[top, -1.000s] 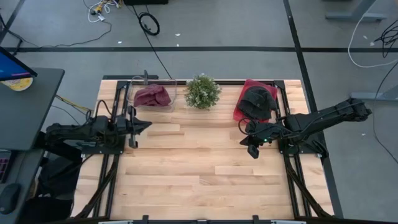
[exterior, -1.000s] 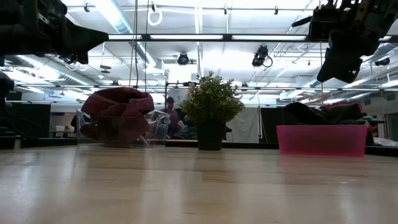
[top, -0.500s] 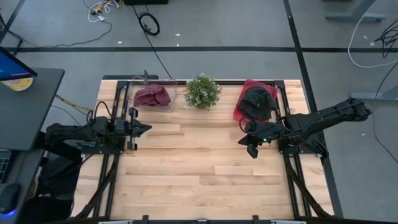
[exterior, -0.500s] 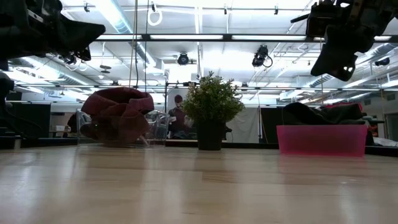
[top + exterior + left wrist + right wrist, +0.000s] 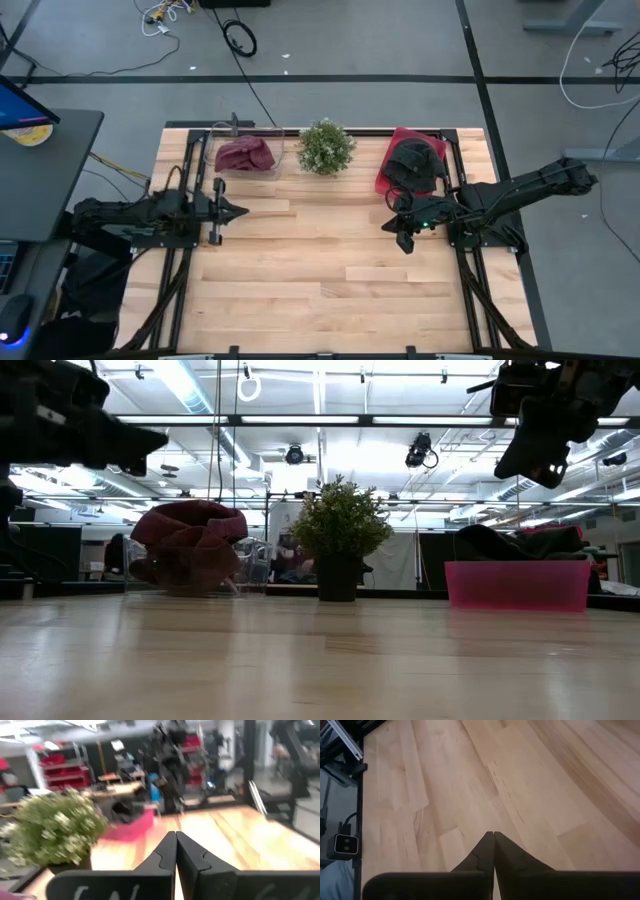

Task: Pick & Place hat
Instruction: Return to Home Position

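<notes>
Black fabric cap (image 5: 414, 160) sits in the red plastic bin (image 5: 403, 134), just beyond the right gripper (image 5: 403, 240) (closed, empty); left gripper (image 5: 240, 211), closed too, far off.

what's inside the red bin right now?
The red bin holds black cap fabric, heaped above its rim. How many caps are in the heap can't be told, and the bin's floor is covered.

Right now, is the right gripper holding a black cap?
No, the right gripper is shut and empty; the black cap lies in the red bin.
</notes>
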`<action>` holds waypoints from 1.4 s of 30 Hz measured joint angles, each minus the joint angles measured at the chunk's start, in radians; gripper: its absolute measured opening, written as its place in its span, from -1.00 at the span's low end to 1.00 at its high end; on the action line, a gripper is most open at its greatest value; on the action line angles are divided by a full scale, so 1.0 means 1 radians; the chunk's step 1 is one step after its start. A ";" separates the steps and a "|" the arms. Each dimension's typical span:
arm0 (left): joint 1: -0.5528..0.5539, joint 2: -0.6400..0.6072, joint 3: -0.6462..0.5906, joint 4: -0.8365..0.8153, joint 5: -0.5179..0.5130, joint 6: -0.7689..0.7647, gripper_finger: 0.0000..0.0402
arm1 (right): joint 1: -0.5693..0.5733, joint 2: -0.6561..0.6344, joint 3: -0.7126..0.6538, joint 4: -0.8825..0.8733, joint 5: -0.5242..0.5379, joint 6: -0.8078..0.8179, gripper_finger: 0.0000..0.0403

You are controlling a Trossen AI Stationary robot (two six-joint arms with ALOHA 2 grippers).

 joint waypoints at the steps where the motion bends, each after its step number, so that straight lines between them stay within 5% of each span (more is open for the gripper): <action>1: 0.000 0.000 0.000 -0.026 0.016 0.005 -0.97 | 0.000 0.000 0.000 0.000 0.000 0.000 -0.94; 8: 0.000 0.000 0.000 -0.071 0.029 0.003 -0.96 | 0.000 0.000 -0.001 0.002 0.004 -0.046 -0.94; 17: -0.001 0.000 0.000 -0.074 0.026 0.001 -0.96 | 0.064 -0.056 -0.164 0.249 0.010 -0.064 -0.95; 35: -0.001 0.000 -0.001 -0.056 0.022 0.002 -0.96 | 0.001 -0.664 -0.423 0.524 0.087 -0.342 -0.99; 42: -0.001 0.000 -0.001 -0.055 0.022 0.002 -0.96 | -0.062 -0.777 -0.552 0.726 0.080 -0.447 -1.00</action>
